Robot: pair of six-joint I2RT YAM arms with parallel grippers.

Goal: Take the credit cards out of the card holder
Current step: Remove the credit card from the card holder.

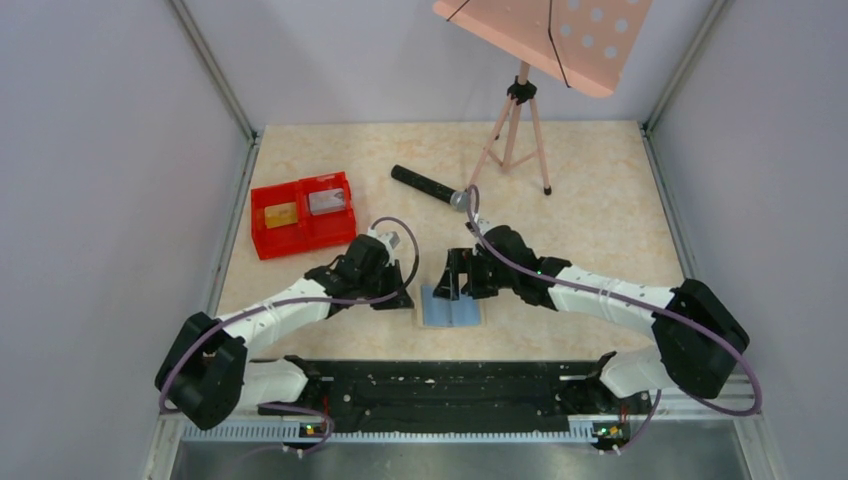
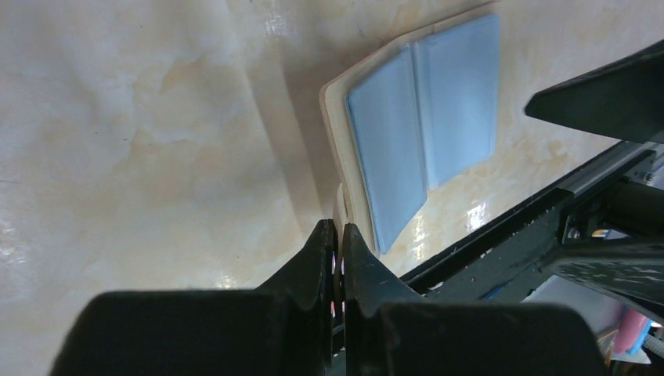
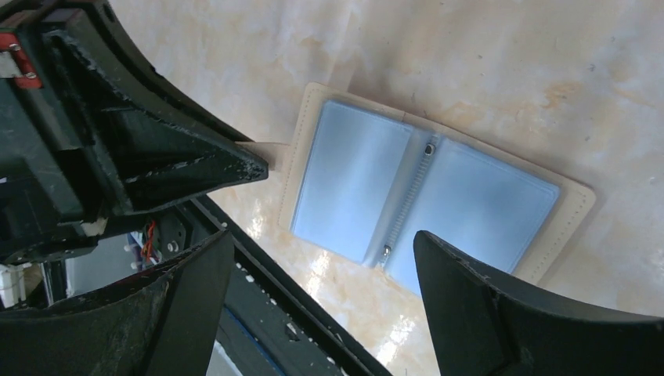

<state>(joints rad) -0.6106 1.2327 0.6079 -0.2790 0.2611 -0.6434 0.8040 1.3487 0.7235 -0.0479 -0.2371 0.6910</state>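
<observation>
The card holder point(image 1: 450, 310) lies open on the table point(image 1: 600, 200), at the middle of the near edge and just in front of the two arm bases. Its two light-blue panels face up on either side of the centre fold, with a cream border around them. The wrist views show the panels point(image 3: 352, 180) flat and pale. I cannot tell whether a card sits inside either one.

The left fingers point(image 2: 337, 247) are pressed together with only a thin slit between them. Their tips are at the left cream edge of the card holder point(image 2: 423, 133), near its near corner. I cannot tell whether they pinch that edge or only touch it. From above, these fingers point(image 1: 408, 292) sit just left of the card holder, low over the table.

The right fingers point(image 3: 322, 235) stand wide apart and hang over the card holder, one to the left of it and the other over its right panel in the wrist view, holding nothing. From above they point(image 1: 456, 284) are over its far edge.

A red tray point(image 1: 300, 243) with two compartments sits near the left edge of the table, towards the far corner and well apart from the card holder. A gold card point(image 1: 281, 214) lies in its left compartment and a grey card point(image 1: 325, 200) in its right one.

A black microphone point(image 1: 425, 185) lies at the middle of the table, towards the far edge. A pink stand point(image 1: 520, 120) on three legs is just to its right.
</observation>
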